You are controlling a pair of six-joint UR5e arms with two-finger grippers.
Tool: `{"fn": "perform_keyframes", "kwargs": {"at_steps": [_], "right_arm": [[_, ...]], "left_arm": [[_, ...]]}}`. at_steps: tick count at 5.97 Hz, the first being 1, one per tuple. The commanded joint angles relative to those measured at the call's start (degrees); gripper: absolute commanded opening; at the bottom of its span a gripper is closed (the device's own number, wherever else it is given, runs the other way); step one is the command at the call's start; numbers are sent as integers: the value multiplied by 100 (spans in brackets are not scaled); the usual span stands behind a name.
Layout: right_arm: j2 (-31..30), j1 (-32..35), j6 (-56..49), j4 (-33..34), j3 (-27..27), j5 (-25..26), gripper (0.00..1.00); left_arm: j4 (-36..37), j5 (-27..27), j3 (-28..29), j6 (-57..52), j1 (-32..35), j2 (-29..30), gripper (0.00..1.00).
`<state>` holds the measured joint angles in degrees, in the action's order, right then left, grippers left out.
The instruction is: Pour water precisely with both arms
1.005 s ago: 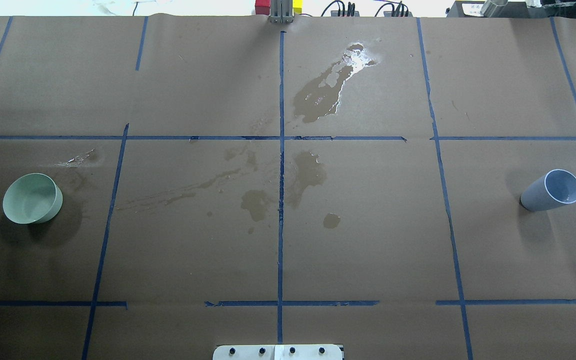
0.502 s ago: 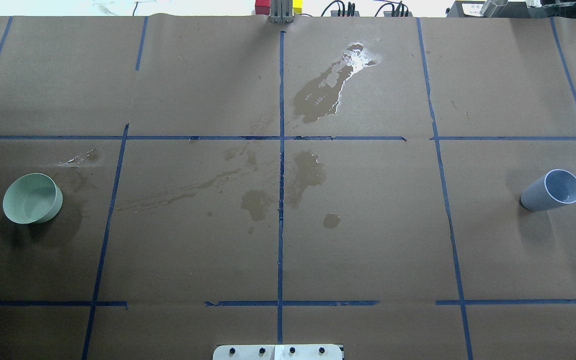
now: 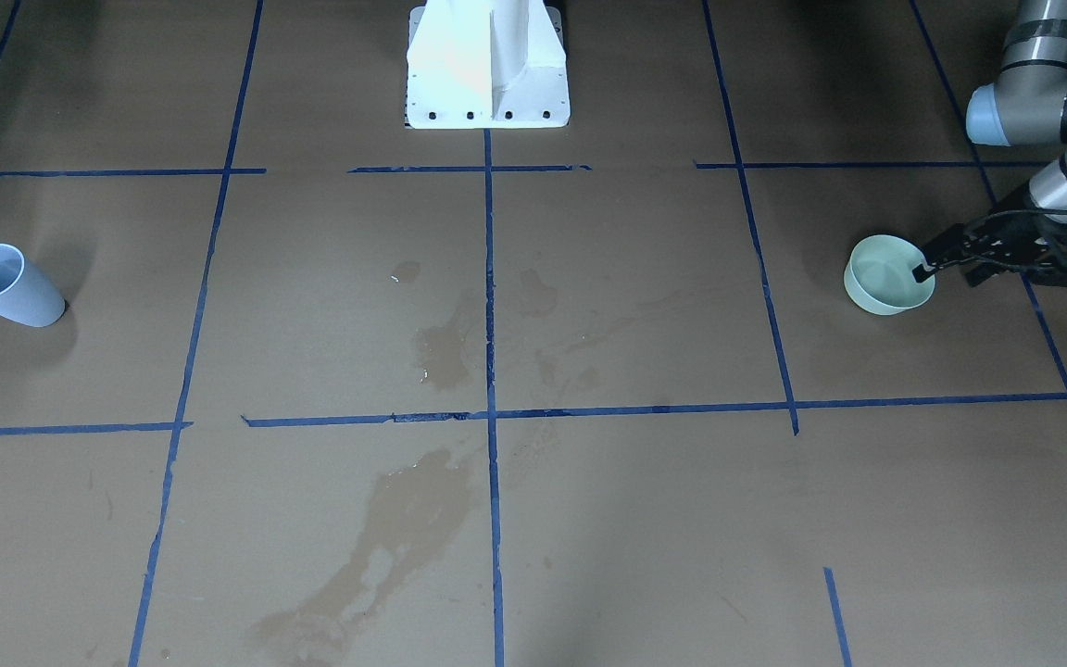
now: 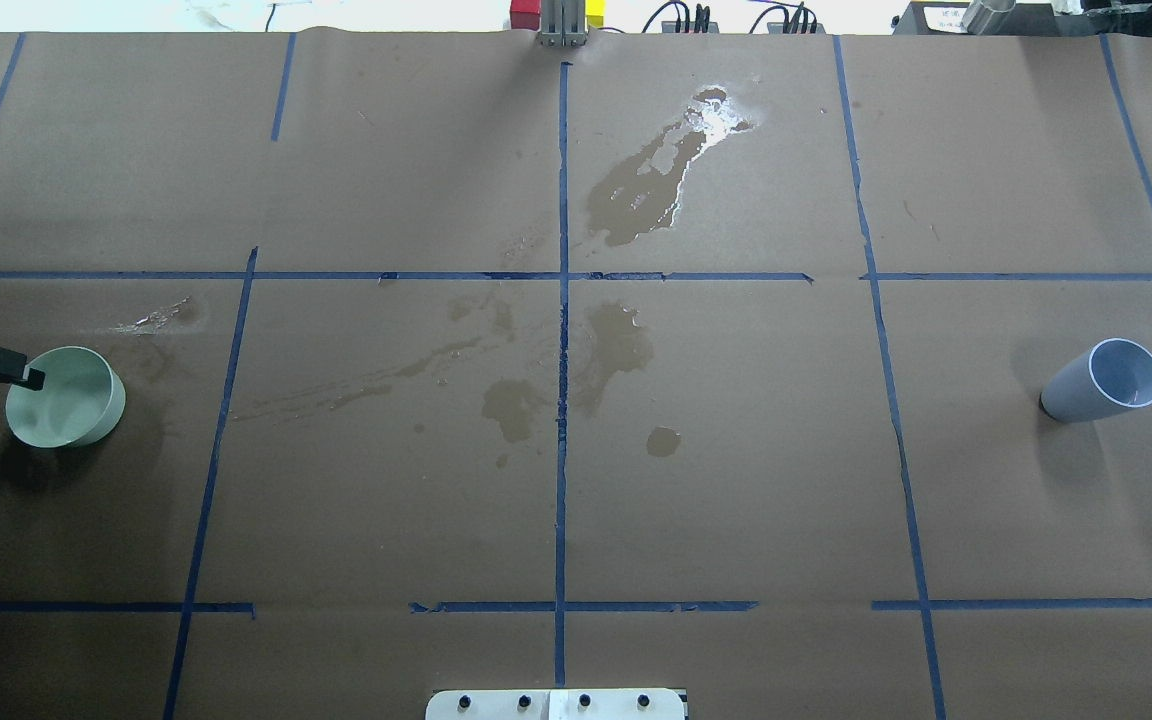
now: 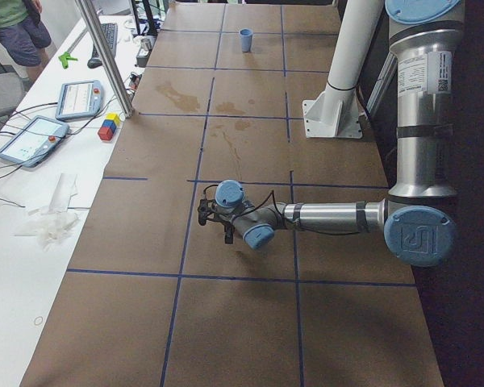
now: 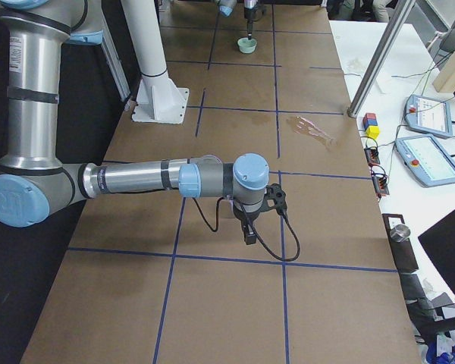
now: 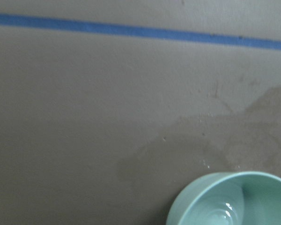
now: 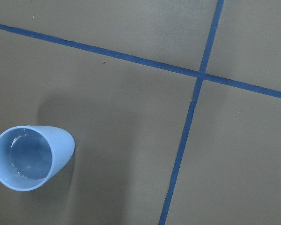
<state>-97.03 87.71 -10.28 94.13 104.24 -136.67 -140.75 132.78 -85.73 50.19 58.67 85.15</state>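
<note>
Brown paper (image 4: 996,150), glossy clear water (image 4: 711,118)

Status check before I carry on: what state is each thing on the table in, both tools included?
green bowl: upright, with a faint sheen inside, likely a little water.
blue cup: upright, nothing touching it, seems to hold some water.
left tool: at the bowl's rim; open.
right tool: hangs pointing down over the paper; open.
water: spilled in patches mid-table.
</note>
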Motion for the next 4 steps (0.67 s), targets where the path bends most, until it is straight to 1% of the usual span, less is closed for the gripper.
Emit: {"fn": "perform_keyframes", "kwargs": {"at_steps": [1, 2, 3, 4], "right_arm": [[-8, 0, 0, 0, 0, 0, 100], [-9, 0, 0, 0, 0, 0, 100], [-9, 0, 0, 0, 0, 0, 100], [-9, 0, 9, 0, 0, 0, 100]], "left_arm": [[-5, -77, 30, 52, -119, 37, 21], [-5, -77, 30, 35, -119, 37, 7], [4, -77, 21, 35, -189, 45, 4], [4, -85, -49, 18, -190, 106, 3]]}}
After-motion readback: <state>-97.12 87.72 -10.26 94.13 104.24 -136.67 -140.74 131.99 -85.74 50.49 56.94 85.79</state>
